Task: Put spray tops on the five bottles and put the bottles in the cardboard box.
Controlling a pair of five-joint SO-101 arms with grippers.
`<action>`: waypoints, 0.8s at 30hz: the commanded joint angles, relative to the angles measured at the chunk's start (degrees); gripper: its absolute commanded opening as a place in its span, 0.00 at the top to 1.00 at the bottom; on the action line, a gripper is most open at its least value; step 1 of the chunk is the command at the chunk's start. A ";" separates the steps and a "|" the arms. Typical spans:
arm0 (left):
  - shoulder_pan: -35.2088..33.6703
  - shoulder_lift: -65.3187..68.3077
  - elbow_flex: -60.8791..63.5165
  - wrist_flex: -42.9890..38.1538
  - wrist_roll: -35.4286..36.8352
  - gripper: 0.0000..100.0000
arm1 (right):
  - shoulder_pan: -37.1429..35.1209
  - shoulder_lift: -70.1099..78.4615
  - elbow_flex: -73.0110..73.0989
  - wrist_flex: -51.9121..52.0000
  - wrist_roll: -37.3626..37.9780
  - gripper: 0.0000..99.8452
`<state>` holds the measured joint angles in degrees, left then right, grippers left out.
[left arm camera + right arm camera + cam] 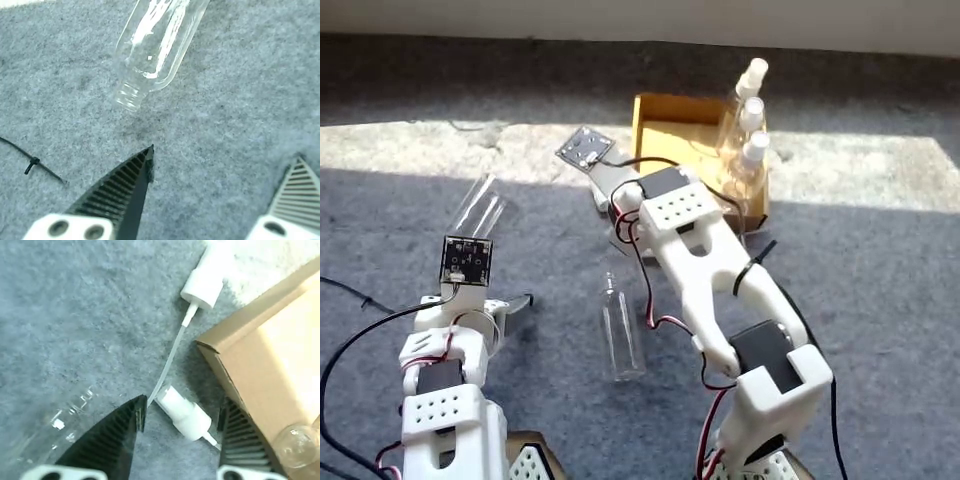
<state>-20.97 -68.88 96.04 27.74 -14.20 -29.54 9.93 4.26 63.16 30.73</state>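
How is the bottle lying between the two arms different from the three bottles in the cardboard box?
The bottle between the arms lies on its side on the carpet; the three bottles in the box stand upright. It has a bare neck; each of them carries a white spray top. It is outside the cardboard box; they stand along one wall of it. All are clear plastic.

The bottle (156, 45) runs off the picture's edge.
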 commanded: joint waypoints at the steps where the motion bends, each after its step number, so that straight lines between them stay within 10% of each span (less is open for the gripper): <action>1: 0.66 -0.66 1.10 0.26 0.44 0.63 | 1.27 0.48 1.10 -0.84 3.60 0.80; 24: 0.66 -0.66 1.10 0.26 0.44 0.63 | 4.35 6.64 2.42 0.84 5.89 0.80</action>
<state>-20.97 -68.88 96.04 27.74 -14.20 -26.29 17.76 7.34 62.81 34.51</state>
